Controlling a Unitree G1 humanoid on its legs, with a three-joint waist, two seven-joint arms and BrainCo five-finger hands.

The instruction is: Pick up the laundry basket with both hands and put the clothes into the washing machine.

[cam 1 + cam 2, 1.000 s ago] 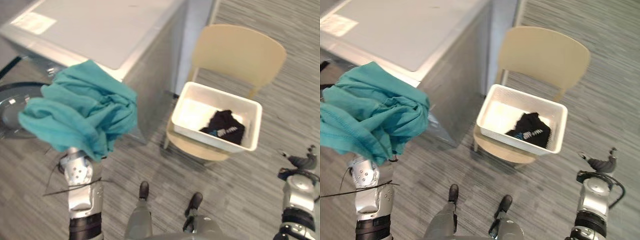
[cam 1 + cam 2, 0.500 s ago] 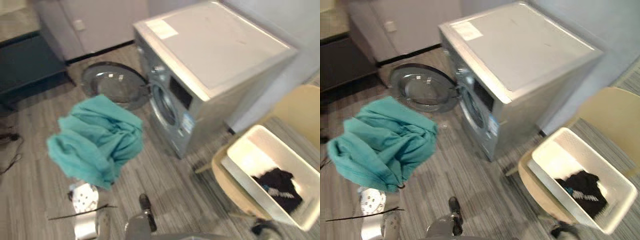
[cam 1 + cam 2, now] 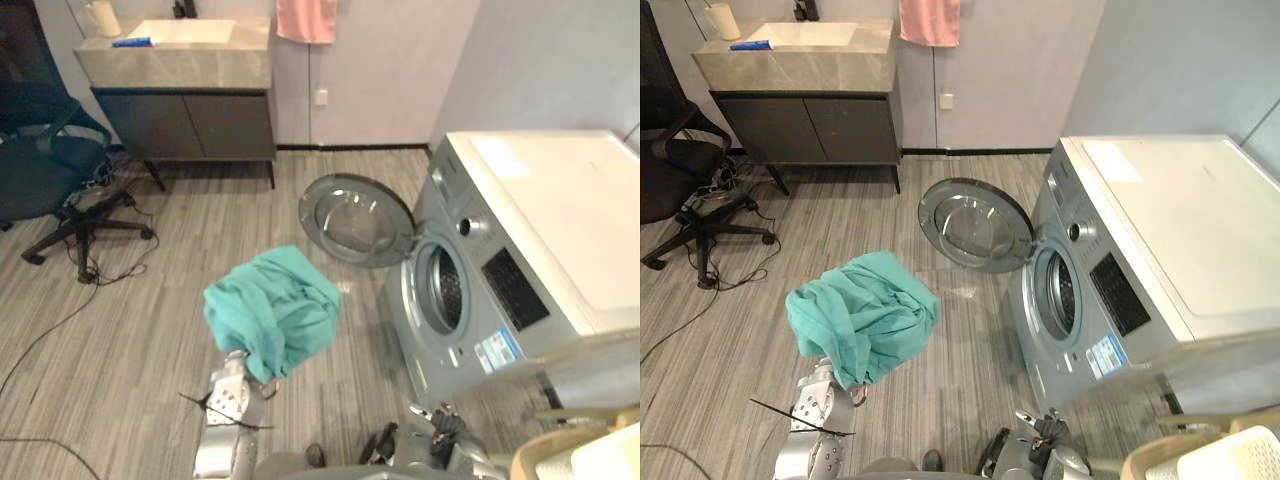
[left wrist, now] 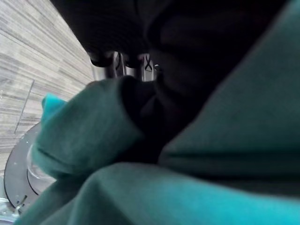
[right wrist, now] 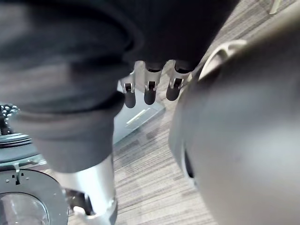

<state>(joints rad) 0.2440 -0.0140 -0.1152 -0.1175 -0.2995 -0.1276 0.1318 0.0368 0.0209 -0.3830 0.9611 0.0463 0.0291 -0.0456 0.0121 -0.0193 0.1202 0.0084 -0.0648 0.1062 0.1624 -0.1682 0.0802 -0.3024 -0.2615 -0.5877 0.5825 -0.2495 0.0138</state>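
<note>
**Teal garment up, drum open: loading step in hand**

The left hand (image 3: 232, 385) holds a bunched teal garment (image 3: 272, 310) above the floor, the cloth heaped over the hand and draped down round it. The cloth buries the hand, so I cannot tell how it grips. The right hand (image 3: 440, 422) hangs low near the washing machine's (image 3: 520, 260) front corner, its fingers (image 5: 149, 93) straight, loosely spread and holding nothing.

The machine stands to the robot's right with its round door (image 3: 357, 220) swung fully open toward the garment, leaving the drum mouth (image 3: 443, 290) clear. The white laundry basket (image 3: 1225, 455) sits at the far lower right, well apart from both hands.

By my reading, the step is carrying clothes to the drum by hand. The next move calls for bringing the garment right, past the open door and level with the mouth. The bundle is bulky, so it likely needs pushing well inside before release, or a loose fold may catch on the rim.
</note>
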